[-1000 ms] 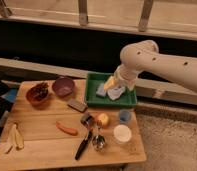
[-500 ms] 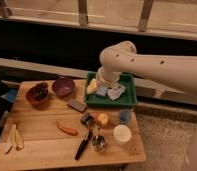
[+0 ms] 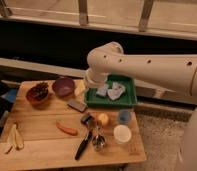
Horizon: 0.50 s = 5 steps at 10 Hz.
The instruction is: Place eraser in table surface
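Eraser lies flat on the light-brown wooden table surface, near the middle, just left of the green plastic tray. The white robot gripper hangs just past its far side, jaws apart, holding nothing. If the gripper dips low, it could bump it and push it toward the round purple bowl. It looks small, thin and dark grey-brown, with a lighter edge.
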{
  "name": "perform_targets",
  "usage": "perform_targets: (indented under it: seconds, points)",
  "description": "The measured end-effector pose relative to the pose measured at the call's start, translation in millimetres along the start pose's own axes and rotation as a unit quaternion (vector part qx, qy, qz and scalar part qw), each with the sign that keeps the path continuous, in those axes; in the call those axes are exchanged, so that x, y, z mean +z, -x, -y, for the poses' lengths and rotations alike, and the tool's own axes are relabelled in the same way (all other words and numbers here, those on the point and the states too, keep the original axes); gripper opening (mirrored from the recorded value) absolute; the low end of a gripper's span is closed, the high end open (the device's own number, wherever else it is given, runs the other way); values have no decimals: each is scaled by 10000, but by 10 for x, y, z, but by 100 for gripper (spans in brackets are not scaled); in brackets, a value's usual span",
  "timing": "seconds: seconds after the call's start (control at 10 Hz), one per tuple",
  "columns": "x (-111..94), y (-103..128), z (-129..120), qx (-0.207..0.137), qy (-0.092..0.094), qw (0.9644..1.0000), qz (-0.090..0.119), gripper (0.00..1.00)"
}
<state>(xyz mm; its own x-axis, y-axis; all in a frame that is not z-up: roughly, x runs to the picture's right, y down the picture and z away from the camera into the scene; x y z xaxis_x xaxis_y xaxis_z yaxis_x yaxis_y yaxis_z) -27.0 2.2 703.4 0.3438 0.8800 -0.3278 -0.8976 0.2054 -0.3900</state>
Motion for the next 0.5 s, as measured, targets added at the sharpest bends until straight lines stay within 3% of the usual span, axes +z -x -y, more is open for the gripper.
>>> perform_targets:
  seconds: [0.2,0.5]
  points:
    - [75,-21,-64,-161,17,9998,-87,80]
    - [398,78,-503,-637,257,9974,-231,80]
